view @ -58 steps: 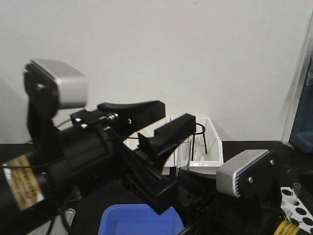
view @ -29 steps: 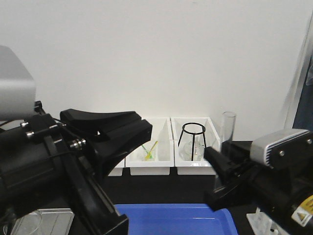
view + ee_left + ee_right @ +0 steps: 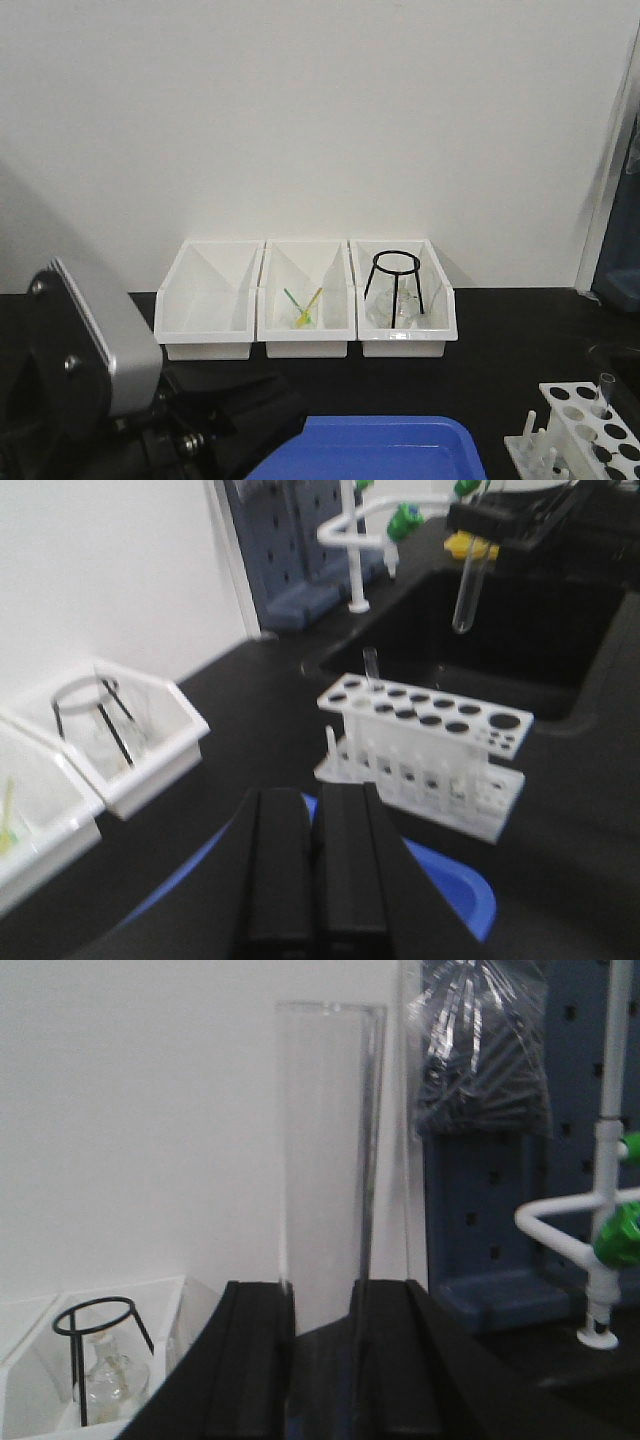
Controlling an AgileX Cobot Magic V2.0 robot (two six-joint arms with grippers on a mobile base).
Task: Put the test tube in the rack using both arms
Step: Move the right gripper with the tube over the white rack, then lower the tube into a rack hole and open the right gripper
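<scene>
The test tube (image 3: pixel 325 1160) stands upright between the fingers of my right gripper (image 3: pixel 322 1300), which is shut on it. In the left wrist view the right gripper (image 3: pixel 490 525) holds the test tube (image 3: pixel 468 590) hanging mouth-up above and behind the rack (image 3: pixel 430 750), apart from it. The rack is white with rows of round holes and shows at the lower right of the front view (image 3: pixel 580 425). Another slim tube (image 3: pixel 370 665) stands in its far corner hole. My left gripper (image 3: pixel 312 810) is shut and empty, low over the blue tray (image 3: pixel 450 880), in front of the rack.
Three white open-front bins (image 3: pixel 300 345) line the back wall; the right one holds a black wire stand (image 3: pixel 397 285) and a glass flask. A black sink (image 3: pixel 520 630) lies behind the rack, with a white tap (image 3: pixel 360 540) and a blue pegboard (image 3: pixel 500 1210).
In the front view the left arm has dropped to the lower left corner. The right arm with the test tube has moved right, out of that view.
</scene>
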